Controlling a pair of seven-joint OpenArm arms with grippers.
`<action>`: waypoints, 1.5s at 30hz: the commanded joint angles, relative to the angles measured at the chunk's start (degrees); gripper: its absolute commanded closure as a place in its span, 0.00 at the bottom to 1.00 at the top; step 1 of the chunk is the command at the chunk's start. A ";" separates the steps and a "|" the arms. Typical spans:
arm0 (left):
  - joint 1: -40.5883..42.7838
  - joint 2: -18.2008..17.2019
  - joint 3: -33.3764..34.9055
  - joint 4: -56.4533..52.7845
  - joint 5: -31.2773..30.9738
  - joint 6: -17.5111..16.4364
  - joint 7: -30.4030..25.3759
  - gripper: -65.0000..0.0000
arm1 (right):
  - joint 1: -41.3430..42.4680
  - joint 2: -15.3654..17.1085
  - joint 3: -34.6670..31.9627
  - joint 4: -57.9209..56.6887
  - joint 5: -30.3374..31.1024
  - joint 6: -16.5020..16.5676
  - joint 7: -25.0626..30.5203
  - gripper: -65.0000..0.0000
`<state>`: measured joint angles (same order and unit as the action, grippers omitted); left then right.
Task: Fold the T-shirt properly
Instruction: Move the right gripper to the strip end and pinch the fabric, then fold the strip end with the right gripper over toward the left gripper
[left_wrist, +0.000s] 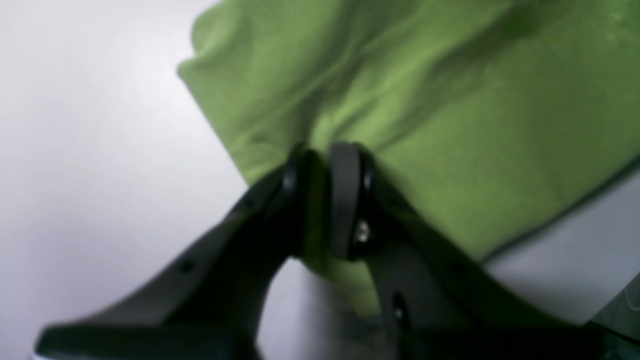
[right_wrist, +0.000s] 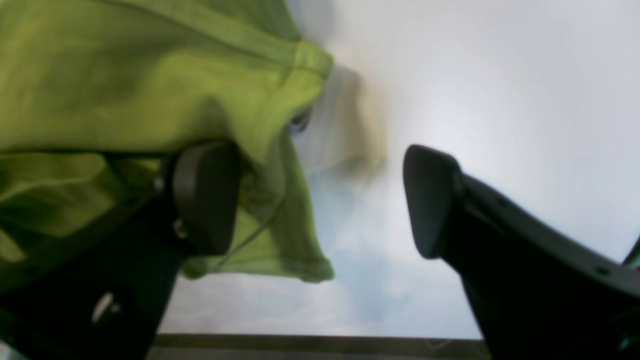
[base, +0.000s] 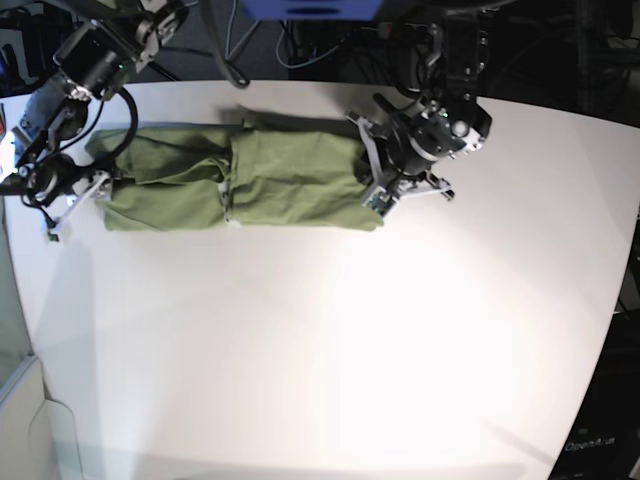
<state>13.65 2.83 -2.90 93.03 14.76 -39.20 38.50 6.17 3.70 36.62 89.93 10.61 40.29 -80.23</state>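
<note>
Olive cotton, soft and light, lay as a long band on the white table (base: 330, 330). Your left gripper (left_wrist: 325, 200) pinched 1 end of the T-shirt (base: 250, 180); your right gripper (right_wrist: 320, 200) stood spread at the other. Take hemmed corners: limp cloth probably sags.

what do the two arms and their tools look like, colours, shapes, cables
Both tools are matte black. The left tool has two angled fingers ending in flat rounded pads, with small holes and a silver screw near one pad. The right tool has the same rounded dark pads on thick black fingers. In the base view the arms are black and grey metal, with black cables looping beside the right arm.
</note>
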 joint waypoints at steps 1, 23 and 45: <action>1.43 -0.32 -0.05 -0.95 3.65 -0.80 6.91 0.88 | 0.90 0.82 -0.18 0.93 0.33 -0.29 0.23 0.22; 1.16 -0.24 -0.05 -0.95 3.65 -0.80 7.08 0.88 | 0.90 -2.34 -0.27 -4.61 0.33 -0.29 3.26 0.23; 0.37 -0.24 -0.05 -3.76 3.57 -0.80 6.82 0.88 | 0.73 -1.55 -4.31 -0.30 0.25 -0.29 3.61 0.98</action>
<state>12.71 2.70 -3.14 91.37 14.04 -39.46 38.22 5.98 1.39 32.25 88.40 10.81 40.29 -77.10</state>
